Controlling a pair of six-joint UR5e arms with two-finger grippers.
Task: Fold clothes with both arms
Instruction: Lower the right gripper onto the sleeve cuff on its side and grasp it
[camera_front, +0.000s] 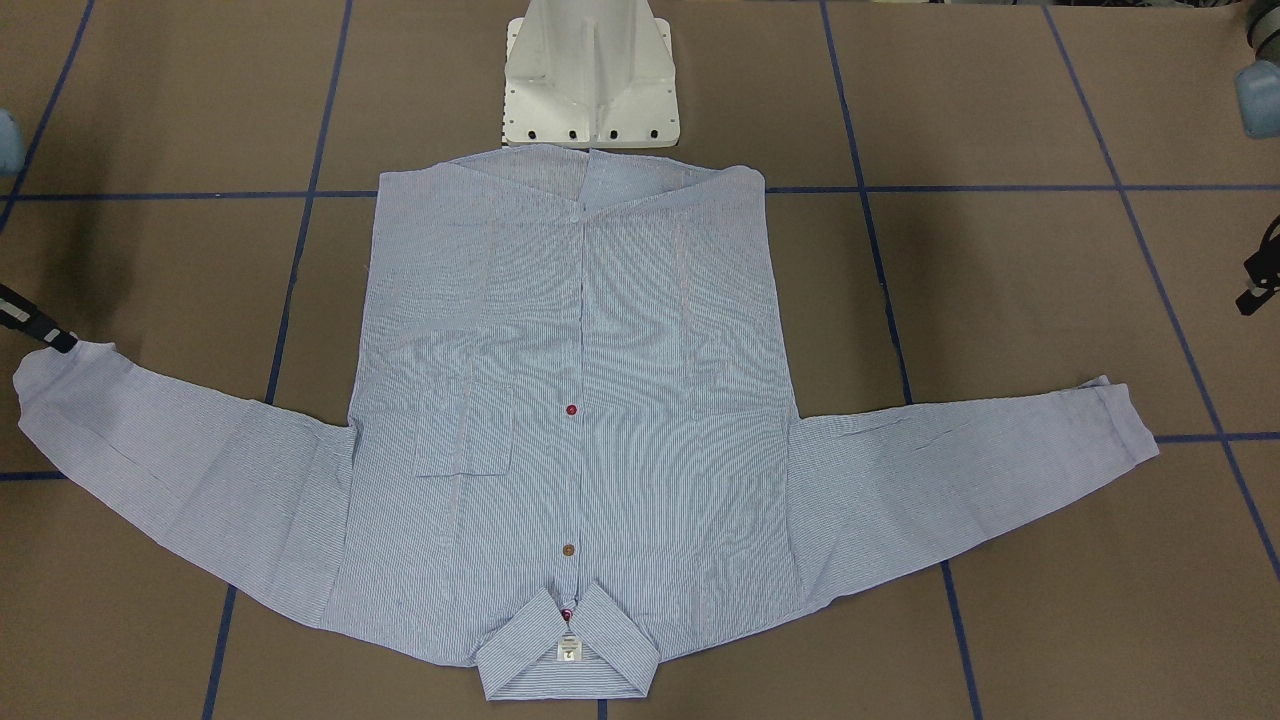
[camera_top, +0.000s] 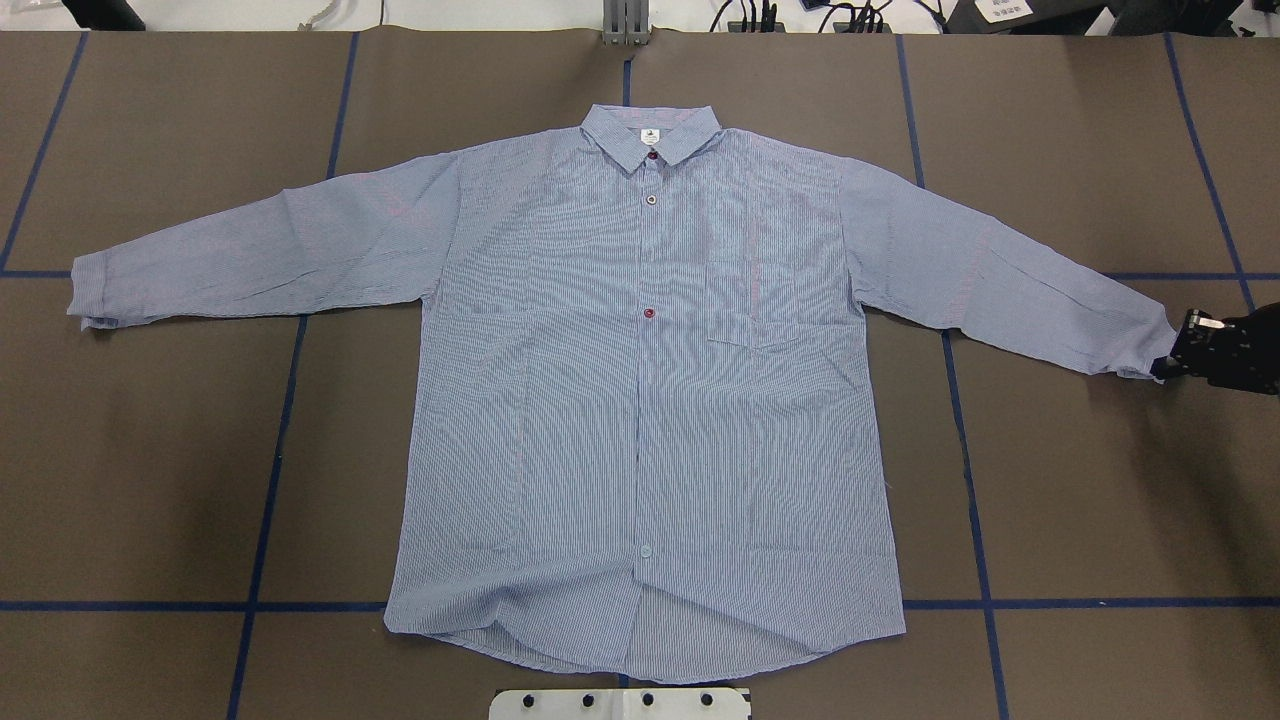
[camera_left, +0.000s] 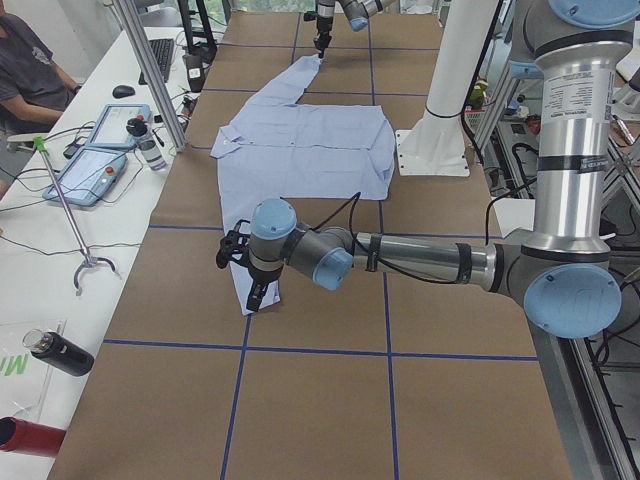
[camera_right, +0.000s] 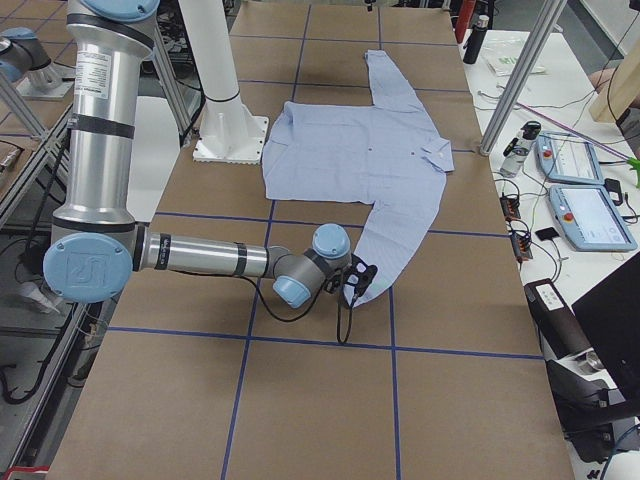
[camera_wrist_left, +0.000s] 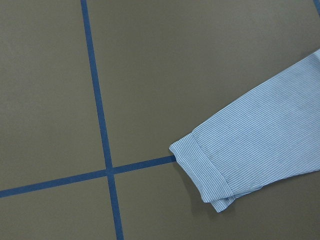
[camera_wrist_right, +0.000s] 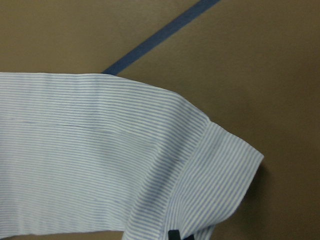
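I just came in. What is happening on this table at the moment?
A light blue striped shirt lies flat on the table, front up, sleeves spread, not yet folded. The right gripper is at the end of one sleeve cuff; it grips the cloth. The left gripper hangs near the other cuff, which lies free.

Cloth shirt (camera_top: 650, 450) (matt, creased), papery table (camera_top: 150, 450)

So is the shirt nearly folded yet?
Not yet. Done: the shirt lies flat, sleeves spread wide. In hand: the right gripper is at one cuff; the left gripper hangs near the other cuff. Left: every fold, none shows yet.
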